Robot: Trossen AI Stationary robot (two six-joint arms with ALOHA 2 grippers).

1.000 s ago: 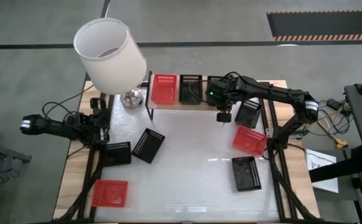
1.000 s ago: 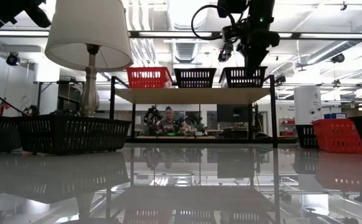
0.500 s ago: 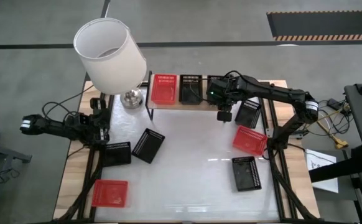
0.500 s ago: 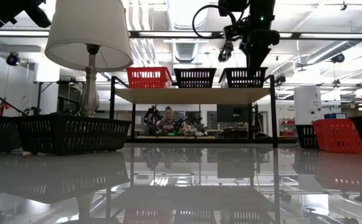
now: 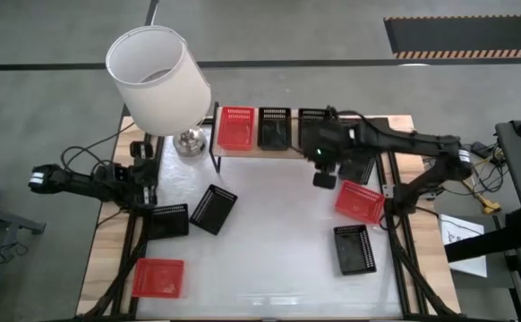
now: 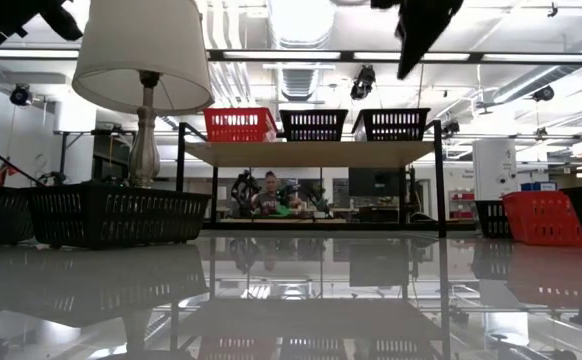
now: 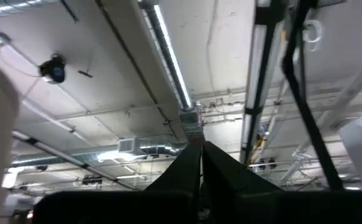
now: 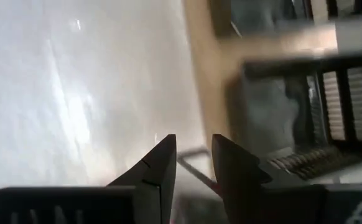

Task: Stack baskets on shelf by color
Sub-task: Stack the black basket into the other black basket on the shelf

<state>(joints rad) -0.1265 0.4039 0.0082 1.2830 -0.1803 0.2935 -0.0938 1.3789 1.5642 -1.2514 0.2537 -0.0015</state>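
Three baskets sit on shelf [image 5: 243, 152]; six wait on worktop [image 5: 269, 233]. Right end effector [image 5: 324, 180] slightly parted, empty; left end effector [image 7: 201, 163] closed, empty.

A white-shaded lamp [image 5: 159, 79] with a silver base [image 5: 189, 140] stands near the table's [image 5: 269, 241] far left corner.

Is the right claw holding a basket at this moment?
No, the right claw is empty: the right wrist view shows only a bare gap between its fingers, above the white tabletop.
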